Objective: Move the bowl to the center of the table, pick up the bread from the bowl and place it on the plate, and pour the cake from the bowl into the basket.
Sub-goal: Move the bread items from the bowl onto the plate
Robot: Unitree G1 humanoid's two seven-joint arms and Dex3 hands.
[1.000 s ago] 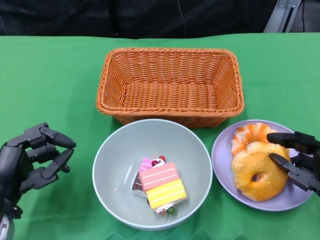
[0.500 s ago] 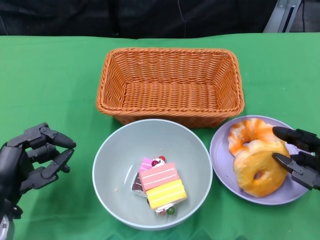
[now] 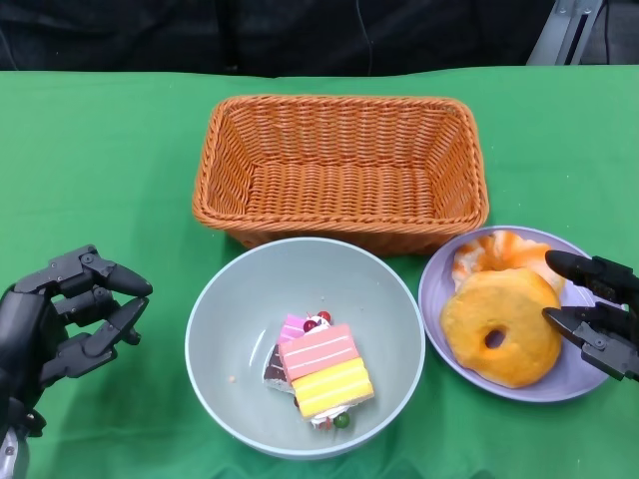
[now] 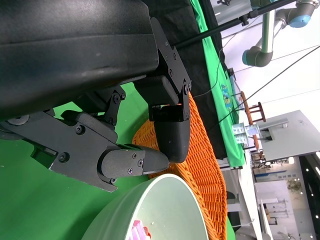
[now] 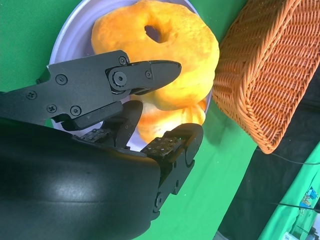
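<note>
Right hand (image 3: pixel 599 314): open and empty, fingers spread just beside the bread (image 3: pixel 501 327), apparently after letting it go.
Left hand (image 3: pixel 62 321): shut, holding nothing, waiting near the table's (image 3: pixel 100 150) front left edge.
Bread: two rings lying on the plate (image 3: pixel 439 289), front right.
Bowl (image 3: pixel 240 299): at the front centre, with the cake (image 3: pixel 321 367) inside, ready for pouring.
Basket (image 3: pixel 339 165): just behind the bowl, empty.
</note>
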